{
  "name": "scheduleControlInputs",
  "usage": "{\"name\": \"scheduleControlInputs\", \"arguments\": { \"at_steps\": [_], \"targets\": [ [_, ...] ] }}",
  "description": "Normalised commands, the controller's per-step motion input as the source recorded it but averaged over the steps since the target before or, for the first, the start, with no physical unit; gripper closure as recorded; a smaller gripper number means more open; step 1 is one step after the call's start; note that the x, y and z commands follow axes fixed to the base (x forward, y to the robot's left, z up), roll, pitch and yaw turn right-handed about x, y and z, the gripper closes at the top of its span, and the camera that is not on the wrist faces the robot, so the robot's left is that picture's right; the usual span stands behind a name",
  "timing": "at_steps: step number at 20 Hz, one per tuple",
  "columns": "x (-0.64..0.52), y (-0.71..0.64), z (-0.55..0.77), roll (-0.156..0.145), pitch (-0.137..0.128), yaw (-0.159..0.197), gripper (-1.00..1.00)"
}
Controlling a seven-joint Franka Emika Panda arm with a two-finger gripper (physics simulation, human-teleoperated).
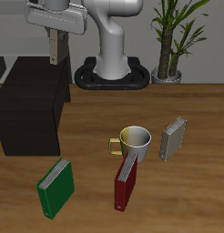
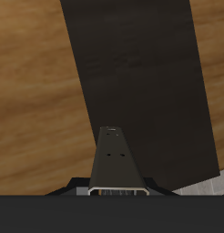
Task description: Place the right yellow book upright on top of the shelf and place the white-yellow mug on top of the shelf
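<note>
My gripper [image 1: 56, 38] is shut on the right yellow book [image 1: 56, 49], a thin grey-tan book that hangs upright from the jaws high above the back of the shelf [image 1: 30, 105], a low black cabinet. In the wrist view the book [image 2: 114, 162] sticks out from the gripper [image 2: 113, 188] over the shelf's flat black top [image 2: 141, 73]. The white-yellow mug [image 1: 135, 139] stands on the table near the middle, its handle toward the shelf, far from the gripper.
A second grey-tan book [image 1: 173, 139] stands beside the mug. A red book [image 1: 127, 182] stands just in front of the mug. A green book [image 1: 56, 188] stands near the table's front edge. The robot base [image 1: 114, 68] and a potted plant [image 1: 170, 45] are at the back.
</note>
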Motion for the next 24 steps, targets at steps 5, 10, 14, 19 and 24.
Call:
{"name": "scheduleControlInputs", "arguments": {
  "at_steps": [5, 10, 14, 19, 24],
  "targets": [
    [-0.21, -0.50, 0.00, 0.026, 0.027, -0.052, 1.00],
    [-0.06, -0.26, -0.09, 0.041, 0.025, -0.033, 1.00],
    [-0.12, -0.48, -0.19, 0.023, 0.019, -0.034, 1.00],
    [0.00, -0.10, -0.06, 0.092, 0.022, -0.006, 1.00],
    [-0.04, -0.08, 0.00, 0.043, 0.001, -0.017, 1.00]
  ]
}}
